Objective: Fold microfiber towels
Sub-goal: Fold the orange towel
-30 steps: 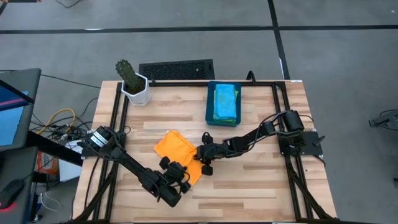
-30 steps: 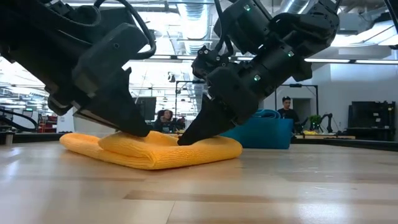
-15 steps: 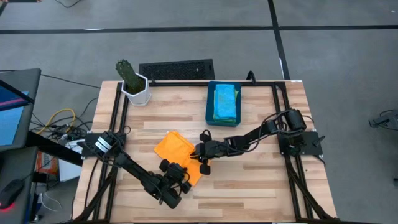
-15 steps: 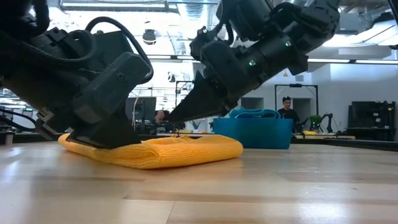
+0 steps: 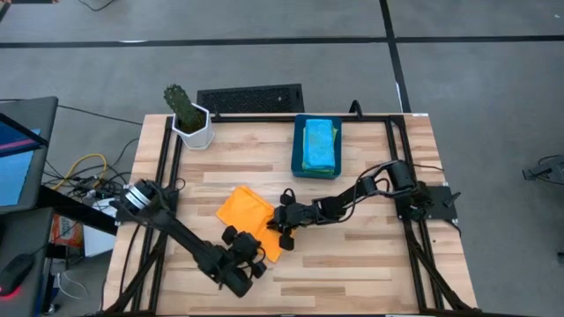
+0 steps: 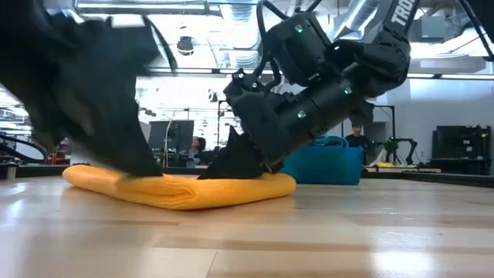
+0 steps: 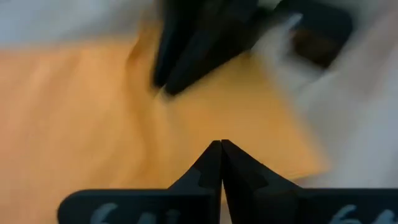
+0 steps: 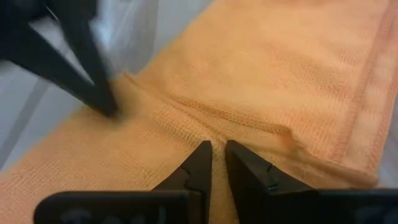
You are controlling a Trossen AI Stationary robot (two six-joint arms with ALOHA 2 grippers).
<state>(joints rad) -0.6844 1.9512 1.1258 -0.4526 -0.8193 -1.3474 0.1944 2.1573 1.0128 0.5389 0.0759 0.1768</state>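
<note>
An orange microfiber towel lies folded flat on the wooden table, left of centre. My left gripper is shut, and its tips are down on the towel's near part. My right gripper comes in from the right and slants down. Its fingers are closed to a narrow slit on the towel's top layer. More towels, green and light blue, lie in the dark blue bin at the far side. My left gripper presses its shut fingertips down on the towel's top surface, slanting down from the near left. The towel lies flat on the table under them. My right gripper sets its fingertips on the top layer beside a hemmed edge, slanting down from the right. Whether cloth is caught in the slit, I cannot tell.
A potted cactus stands at the far left corner, with a black keyboard beyond the far edge. Bare wood lies to the right and along the near edge. In the low view, people and desks show in the room behind.
My right gripper has lifted off the towel and come down on it again, a little farther toward the table's left. My left gripper has slid slightly toward the near edge along the towel. The raised fold at the towel's left has flattened.
</note>
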